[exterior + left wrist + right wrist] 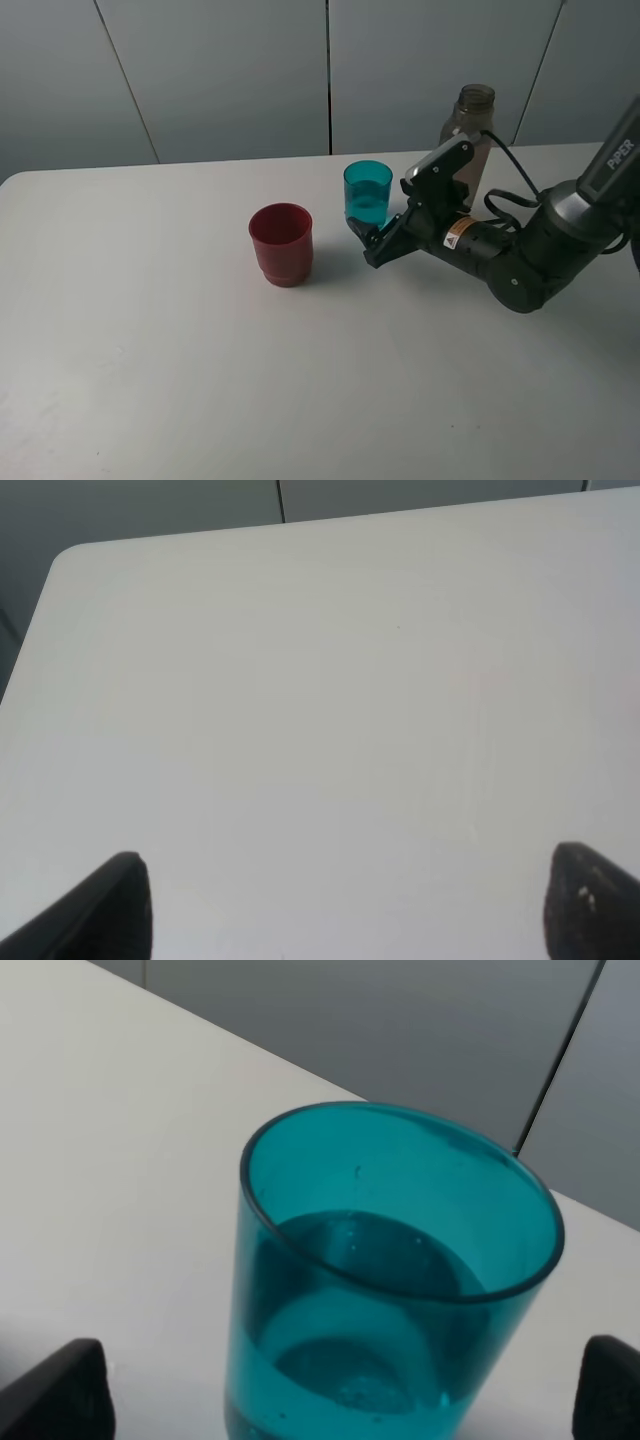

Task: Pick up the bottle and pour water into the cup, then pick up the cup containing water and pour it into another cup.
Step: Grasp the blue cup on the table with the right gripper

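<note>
The cup (368, 192), a translucent teal tumbler, stands upright on the table and holds water about a third of the way up. The right wrist view shows the cup (395, 1280) close up. My right gripper (372, 240) is open low at the cup's front. In the wrist view its fingertips (60, 1390) stand wide to either side of the cup, clear of its wall. The red cup (281, 243) stands upright to the left and looks empty. The smoky bottle (468, 125) stands behind my right arm. My left gripper (345, 910) is open over bare table.
The white table (150, 350) runs back to a grey panelled wall. Its far left corner (70, 555) shows in the left wrist view. My right arm and its cable (520, 255) lie in front of the bottle.
</note>
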Available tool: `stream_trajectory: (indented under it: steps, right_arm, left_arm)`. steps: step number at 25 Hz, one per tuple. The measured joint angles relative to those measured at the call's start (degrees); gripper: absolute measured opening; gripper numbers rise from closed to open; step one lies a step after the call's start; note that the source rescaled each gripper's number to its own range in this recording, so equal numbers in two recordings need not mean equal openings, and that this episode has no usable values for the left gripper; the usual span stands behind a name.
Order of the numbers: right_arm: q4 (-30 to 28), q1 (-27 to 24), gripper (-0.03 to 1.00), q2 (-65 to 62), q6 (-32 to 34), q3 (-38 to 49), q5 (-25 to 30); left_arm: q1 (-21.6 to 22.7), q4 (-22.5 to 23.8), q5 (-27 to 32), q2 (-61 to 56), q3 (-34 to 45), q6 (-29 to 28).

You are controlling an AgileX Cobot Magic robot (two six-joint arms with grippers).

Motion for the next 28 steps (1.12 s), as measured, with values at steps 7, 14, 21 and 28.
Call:
stream_trajectory:
  steps: [7, 14, 21, 28]
  right_arm:
    - [1.9, 0.9, 1.00, 0.0, 0.1, -0.5, 0.1]
    - [7.4, 3.3, 1.00, 0.7, 0.1, -2.4, 1.7]
    - [9.2, 3.5, 1.00, 0.7, 0.1, -2.7, 1.8]
    - [10.4, 4.1, 1.00, 2.2, 0.1, -5.4, 2.7]
  left_arm:
    - [0.0, 0.0, 0.0, 0.0, 0.0, 0.0]
    - [0.0, 0.0, 0.0, 0.0, 0.0, 0.0]
    - [0.0, 0.0, 0.0, 0.0, 0.0, 0.0]
    - [0.0, 0.0, 0.0, 0.0, 0.0, 0.0]
